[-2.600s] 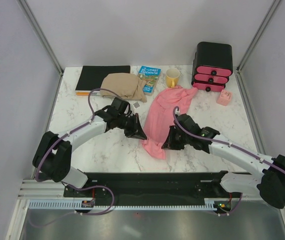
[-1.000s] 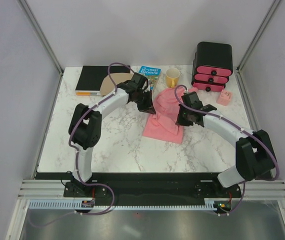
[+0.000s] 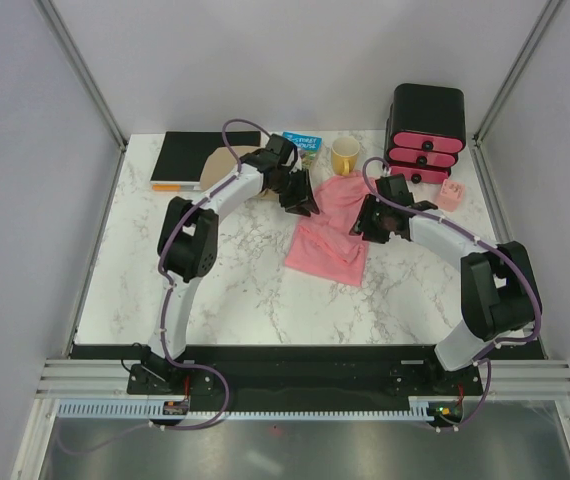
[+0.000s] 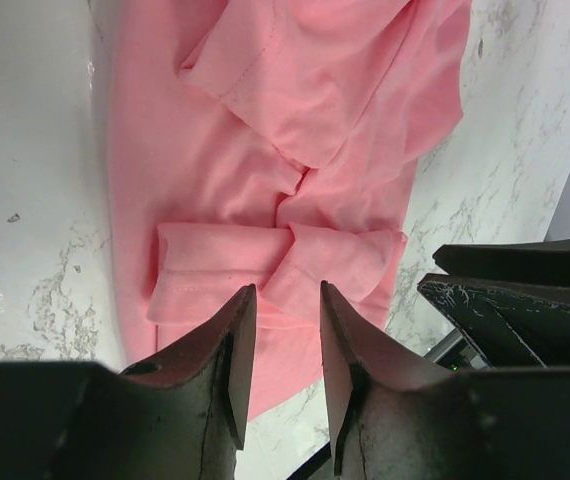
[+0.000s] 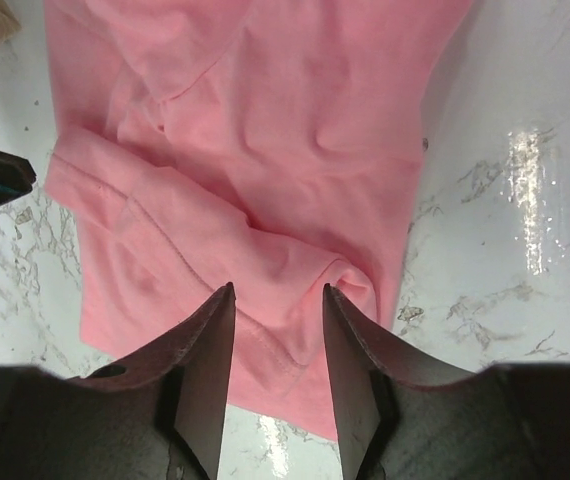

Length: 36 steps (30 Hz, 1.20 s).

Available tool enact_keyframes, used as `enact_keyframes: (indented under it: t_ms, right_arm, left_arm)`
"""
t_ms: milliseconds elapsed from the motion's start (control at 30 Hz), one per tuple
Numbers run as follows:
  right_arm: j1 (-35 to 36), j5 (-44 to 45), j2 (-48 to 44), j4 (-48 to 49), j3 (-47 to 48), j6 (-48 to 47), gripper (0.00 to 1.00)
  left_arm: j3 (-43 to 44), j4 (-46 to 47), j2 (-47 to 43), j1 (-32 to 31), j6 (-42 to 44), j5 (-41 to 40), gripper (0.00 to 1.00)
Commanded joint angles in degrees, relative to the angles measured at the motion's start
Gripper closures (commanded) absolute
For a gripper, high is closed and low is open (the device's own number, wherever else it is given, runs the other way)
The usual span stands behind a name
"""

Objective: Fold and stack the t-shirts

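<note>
Two sets of jaws, both released, nothing held.

Top view: pink t-shirt point(image 3: 330, 228) lies on the table point(image 3: 225, 285) right of centre, roughly doubled over. Its middle sits between my left jaws and right jaws, which hang just over it. The fold looks loose and skewed, so any drag on lift-off would likely pull it open. Tan cloth point(image 3: 227, 162), book point(image 3: 300, 143) and yellow mug point(image 3: 345, 155) sit close behind the left arm, and a wide swing could clip them. Black drawer box point(image 3: 427, 128) and a small pink item point(image 3: 452, 195) stand near the right arm.

Left wrist view: jaws apart and empty, with a bunched hem directly below the tips. Thin cloth could snag on a tip and ride up. The right jaws show at the frame edge, so moving inward together risks a knock.

Right wrist view: jaws apart and empty over a lumpy ridge. Regrasping there may catch one layer only, and the next fold comes out crooked.
</note>
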Motion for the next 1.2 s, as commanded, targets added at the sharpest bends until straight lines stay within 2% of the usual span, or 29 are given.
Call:
enact_keyframes:
  t_ms: [0,233,333,600,867,1000,1067,1133,1167]
  right_arm:
    - [-0.3,-4.7,-1.6,0.9,2.8,-3.3,0.52]
    - [0.9,-7.3,-6.1,-5.3,-0.1,-9.6,0.51]
    - [2.2,-7.8,-6.9,-5.8,-2.9,-9.7,0.51]
    - [7.7,-6.2,-4.9,-6.5,-6.6,-9.2,0.53]
    - [9.8,-2.8,-2.9,-7.2,-7.8,-8.4,0.54]
    - [10.3,-0.9,-0.7,-7.9,-8.3,-9.2,0.56]
    - [10.6,0.4,0.3,-8.7,-8.1,-9.5,0.58]
    - [10.8,0.4,2.2,-9.8,-7.7,-9.8,0.59]
    - [11.1,0.5,2.5,-10.0,-7.6,-9.9,0.62]
  left_arm:
    - [-1.1,-0.8,-4.1,0.7,1.9,0.8,0.61]
    - [-18.0,-0.1,-14.9,0.5,5.8,-2.3,0.6]
    - [-21.4,0.3,-15.9,-0.2,7.0,-2.8,0.61]
    - [-23.5,0.7,-16.0,-2.7,7.6,-4.2,0.65]
    - [-23.8,1.0,-14.0,-5.3,8.3,-5.4,0.7]
    - [-24.2,1.0,-11.5,-6.6,8.9,-7.6,0.76]
    - [-24.4,0.6,-10.2,-7.4,8.8,-8.6,0.84]
    - [-25.5,0.5,-9.6,-7.7,8.1,-9.6,0.97]
    - [-26.0,0.4,-9.5,-7.7,7.1,-9.8,0.98]
